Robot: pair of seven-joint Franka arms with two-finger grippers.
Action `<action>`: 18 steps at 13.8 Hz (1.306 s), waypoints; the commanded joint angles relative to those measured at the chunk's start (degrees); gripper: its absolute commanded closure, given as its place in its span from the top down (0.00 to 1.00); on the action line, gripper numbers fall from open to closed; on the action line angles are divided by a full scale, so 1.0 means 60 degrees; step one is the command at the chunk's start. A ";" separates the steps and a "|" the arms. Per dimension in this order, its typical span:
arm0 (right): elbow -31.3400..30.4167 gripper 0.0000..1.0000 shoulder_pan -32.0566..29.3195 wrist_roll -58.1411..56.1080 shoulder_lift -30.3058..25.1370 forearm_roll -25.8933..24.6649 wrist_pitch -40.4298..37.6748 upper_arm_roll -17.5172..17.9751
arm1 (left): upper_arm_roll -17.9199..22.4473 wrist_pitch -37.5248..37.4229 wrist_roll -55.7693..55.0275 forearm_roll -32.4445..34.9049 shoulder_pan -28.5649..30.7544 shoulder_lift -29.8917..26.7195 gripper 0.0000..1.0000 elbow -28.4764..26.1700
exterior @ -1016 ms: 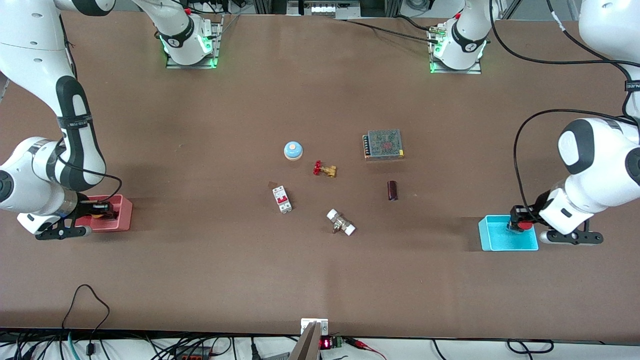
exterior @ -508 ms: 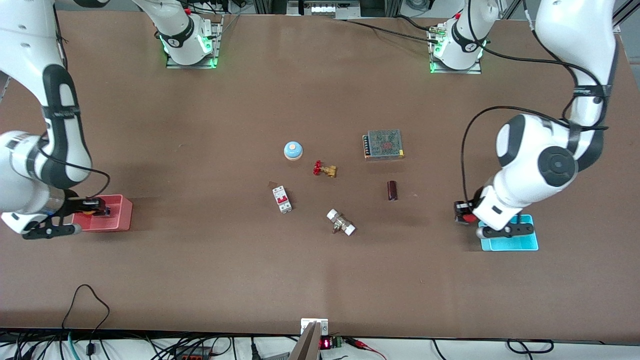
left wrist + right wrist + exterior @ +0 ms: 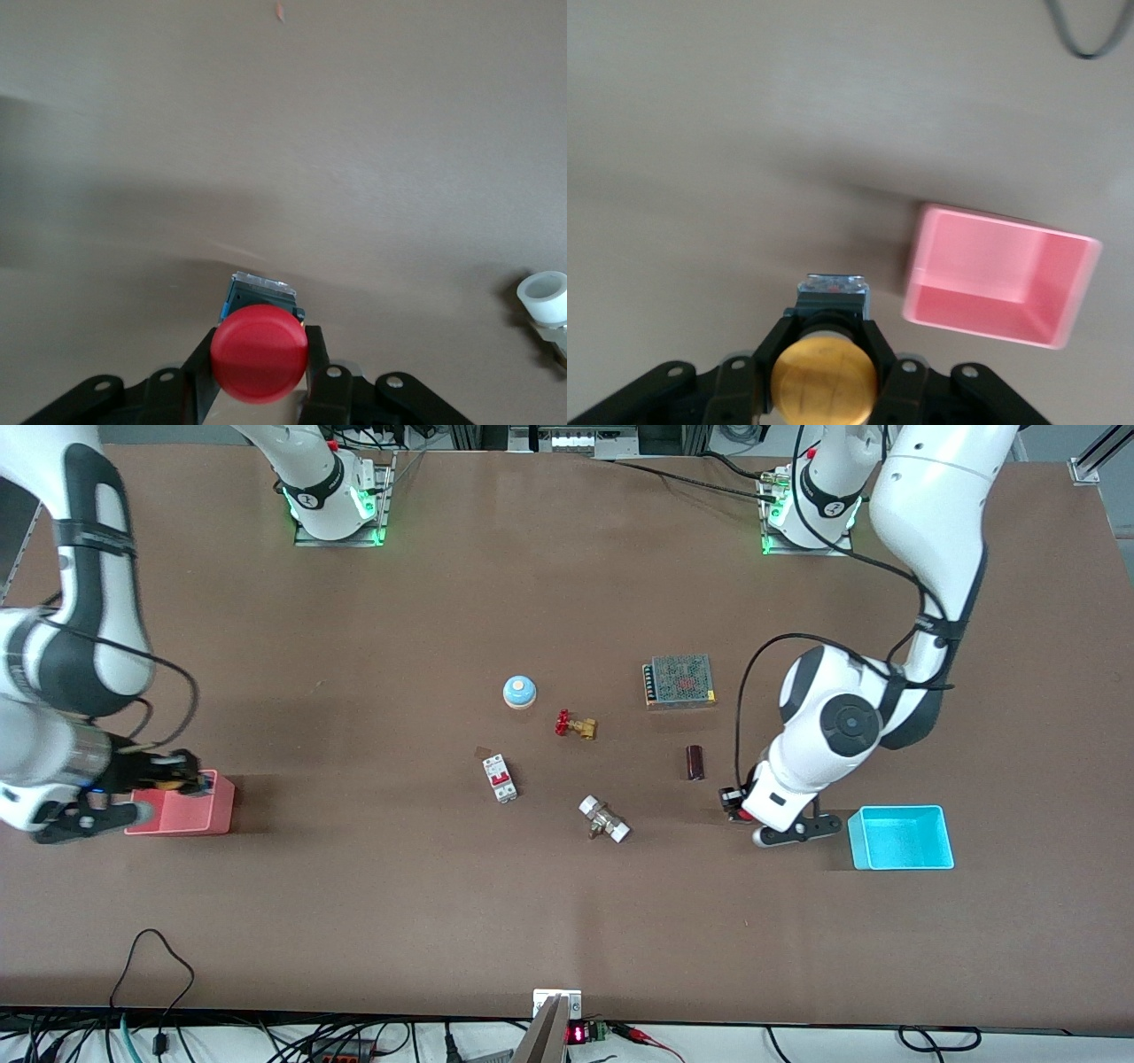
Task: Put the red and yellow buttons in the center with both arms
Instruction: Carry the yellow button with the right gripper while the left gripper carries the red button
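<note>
holding the red button clamped between its fingers, the left gripper hangs over bare brown desk between the dark cylinder and the cyan bin, with the red cap facing the wrist camera and the black body under it. the cyan bin sits at the left arm's end of the desk, and its inside shows nothing but its own blue floor. at the right arm's end, the right gripper is over the pink bin in the front view, its fingers closed on the black body of the yellow button; in the right wrist view the pink bin lies just beside the held button and shows only its own pink floor and walls. both buttons are up in the air, each well apart from the middle stretch of the desk. that middle stretch carries a blue domed button, a red-handled brass valve just beside it and nearer the front camera, a white and red circuit breaker, a white-ended fitting nearest the front camera of the group, and a grey mesh-topped power supply toward the left arm's end. one white end of that fitting shows at the edge of the left wrist view.
</note>
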 commanded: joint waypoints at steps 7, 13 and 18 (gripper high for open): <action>0.0151 0.35 0.2394 0.2425 0.1321 0.0312 0.0820 -0.0025 | 0.0053 0.0456 -0.0171 -0.0241 -0.0200 0.0328 0.47 -0.0008; 0.0107 0.35 0.3201 0.3479 0.1921 0.0326 0.1331 -0.0010 | 0.0068 0.0368 -0.0156 -0.0241 -0.0112 0.0197 0.76 0.0007; 0.0107 0.37 0.3611 0.4886 0.2464 0.0312 0.2210 -0.0010 | 0.0170 0.0280 -0.0025 -0.0182 0.0078 -0.0564 0.94 0.0007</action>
